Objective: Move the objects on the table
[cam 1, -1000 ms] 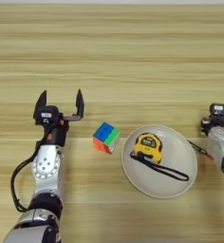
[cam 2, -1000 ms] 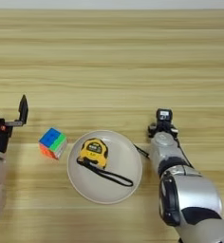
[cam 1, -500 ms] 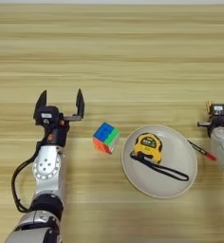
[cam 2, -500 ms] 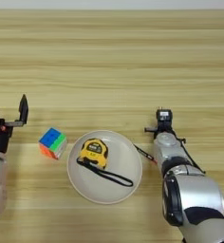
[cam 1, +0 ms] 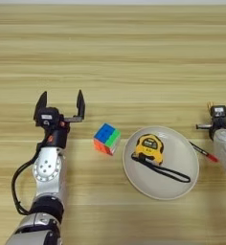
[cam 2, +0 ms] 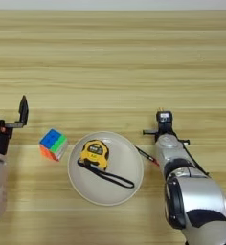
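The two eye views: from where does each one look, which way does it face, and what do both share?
Left eye view: on the head, facing down at the table; shows the whole left claw, open, and the right arm at the right edge.
Right eye view: same head, facing down, reaching further right; shows the right claw and one left finger.
Shared: the puzzle cube, the plate holding the tape measure, and the red-tipped pen.
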`<control>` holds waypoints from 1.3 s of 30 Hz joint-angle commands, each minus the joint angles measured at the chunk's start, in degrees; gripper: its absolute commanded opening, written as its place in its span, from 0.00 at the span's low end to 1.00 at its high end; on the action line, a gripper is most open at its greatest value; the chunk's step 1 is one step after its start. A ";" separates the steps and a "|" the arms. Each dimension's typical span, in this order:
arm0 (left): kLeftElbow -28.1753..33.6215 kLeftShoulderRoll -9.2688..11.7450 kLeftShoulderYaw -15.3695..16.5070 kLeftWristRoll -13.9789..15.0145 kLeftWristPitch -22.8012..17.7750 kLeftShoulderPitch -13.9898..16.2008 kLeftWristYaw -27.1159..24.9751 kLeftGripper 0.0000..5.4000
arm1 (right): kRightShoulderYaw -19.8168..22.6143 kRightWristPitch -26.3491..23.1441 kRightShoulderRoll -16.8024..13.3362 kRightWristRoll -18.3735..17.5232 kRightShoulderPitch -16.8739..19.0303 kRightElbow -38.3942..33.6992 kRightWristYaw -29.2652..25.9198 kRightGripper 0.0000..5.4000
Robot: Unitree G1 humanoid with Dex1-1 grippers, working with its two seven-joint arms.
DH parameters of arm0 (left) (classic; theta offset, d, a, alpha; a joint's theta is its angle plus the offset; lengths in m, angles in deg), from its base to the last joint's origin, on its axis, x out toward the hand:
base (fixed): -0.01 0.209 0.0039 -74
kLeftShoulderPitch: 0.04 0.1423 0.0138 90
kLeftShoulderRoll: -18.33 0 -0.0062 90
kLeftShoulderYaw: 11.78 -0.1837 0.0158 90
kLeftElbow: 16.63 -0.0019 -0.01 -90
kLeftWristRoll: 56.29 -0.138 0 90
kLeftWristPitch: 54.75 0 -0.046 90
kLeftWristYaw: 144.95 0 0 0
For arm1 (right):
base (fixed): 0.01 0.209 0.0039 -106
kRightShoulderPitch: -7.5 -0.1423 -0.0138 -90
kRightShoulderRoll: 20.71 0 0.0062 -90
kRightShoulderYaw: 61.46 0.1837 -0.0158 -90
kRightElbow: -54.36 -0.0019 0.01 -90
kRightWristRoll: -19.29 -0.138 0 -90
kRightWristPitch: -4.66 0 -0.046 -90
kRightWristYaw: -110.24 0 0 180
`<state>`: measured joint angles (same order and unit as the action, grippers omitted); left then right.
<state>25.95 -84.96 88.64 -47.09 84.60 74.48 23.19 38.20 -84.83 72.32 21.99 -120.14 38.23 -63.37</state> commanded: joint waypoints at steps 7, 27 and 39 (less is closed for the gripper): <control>0.21 -0.38 -0.03 -0.06 -0.08 -0.03 0.28 1.00 | 0.37 -2.94 1.35 -0.94 2.86 1.37 -2.34 0.02; -0.39 -0.39 0.14 0.02 -0.07 -0.54 0.42 1.00 | -0.70 1.31 1.81 -1.78 1.48 -6.28 -4.68 0.02; -0.44 -0.23 0.16 0.01 -0.01 -0.61 0.48 1.00 | -3.09 0.84 1.77 -2.16 7.36 -23.91 -8.78 0.02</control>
<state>25.82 -84.99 88.73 -47.06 84.60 74.40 23.53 35.73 -82.57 74.15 20.61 -114.87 20.53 -70.42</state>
